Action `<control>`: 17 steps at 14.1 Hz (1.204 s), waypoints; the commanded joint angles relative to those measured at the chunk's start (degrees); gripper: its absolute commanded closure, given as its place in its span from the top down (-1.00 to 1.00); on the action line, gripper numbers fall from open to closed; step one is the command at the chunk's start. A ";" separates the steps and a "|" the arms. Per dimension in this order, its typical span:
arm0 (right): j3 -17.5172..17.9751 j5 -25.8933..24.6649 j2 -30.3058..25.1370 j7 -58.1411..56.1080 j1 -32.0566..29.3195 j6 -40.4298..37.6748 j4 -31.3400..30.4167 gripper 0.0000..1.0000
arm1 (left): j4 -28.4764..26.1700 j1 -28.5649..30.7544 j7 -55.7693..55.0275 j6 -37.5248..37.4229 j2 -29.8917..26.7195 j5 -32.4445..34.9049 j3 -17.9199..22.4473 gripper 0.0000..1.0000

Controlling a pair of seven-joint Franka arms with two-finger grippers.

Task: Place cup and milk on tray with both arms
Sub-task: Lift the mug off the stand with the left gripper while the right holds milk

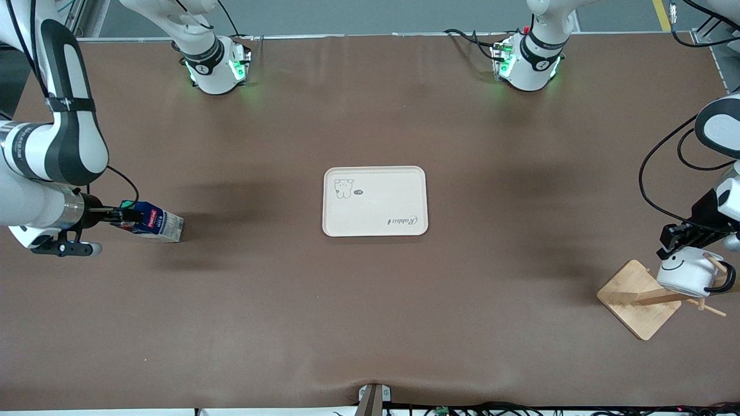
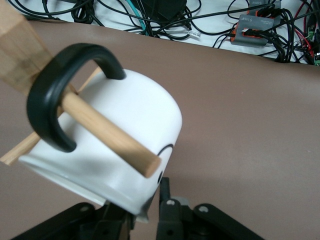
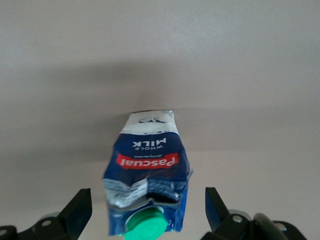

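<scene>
The cup (image 1: 688,273), a white mug with a smiley face, hangs by its black handle (image 2: 45,107) on a peg of a wooden stand at the left arm's end of the table. My left gripper (image 1: 681,238) is closing on the cup's (image 2: 130,120) rim, one finger (image 2: 166,197) against the outer wall. The milk (image 1: 155,223) stands at the right arm's end. My right gripper (image 1: 127,215) is open around its top; in the right wrist view (image 3: 147,202) the fingers stand wide apart on both sides of the milk (image 3: 148,167), not touching it. The tray (image 1: 376,211) lies mid-table.
The wooden stand's square base (image 1: 633,294) lies under the cup, near the table's edge. Its peg (image 2: 107,135) passes through the handle, and its post (image 2: 15,47) stands beside the cup. Cables (image 2: 200,20) lie off the table's edge nearest the front camera.
</scene>
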 commanded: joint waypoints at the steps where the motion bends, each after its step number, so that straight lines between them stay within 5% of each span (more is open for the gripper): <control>1: 0.78 -0.04 -0.29 -0.22 -1.27 4.05 -3.44 1.00 | 0.53 0.08 1.45 0.03 -0.02 -0.90 -0.13 -0.99; 5: 0.87 0.05 -0.37 -0.13 -1.36 6.00 -5.73 0.88 | 0.71 0.16 0.83 -0.50 -1.24 -0.99 -2.23 -1.00; 7: 0.87 0.05 -0.02 -0.13 -1.45 5.83 -5.73 0.00 | 0.70 0.16 0.31 -2.42 -2.12 -0.99 -3.29 -1.00; 10: 0.87 0.05 -0.11 -0.13 -1.19 3.19 -5.38 -0.71 | 1.93 0.16 -1.53 -7.34 -3.18 -1.08 -3.82 -1.00; 14: 0.87 0.05 -0.37 -0.31 -1.27 1.27 -4.25 -1.00 | 1.76 0.08 -10.58 -14.81 -6.96 -0.46 -5.84 -1.00; 17: 0.87 0.05 -0.11 -0.57 -1.54 0.91 -3.19 -1.00 | 2.55 0.08 -14.62 -18.60 -8.63 0.06 -7.07 -1.00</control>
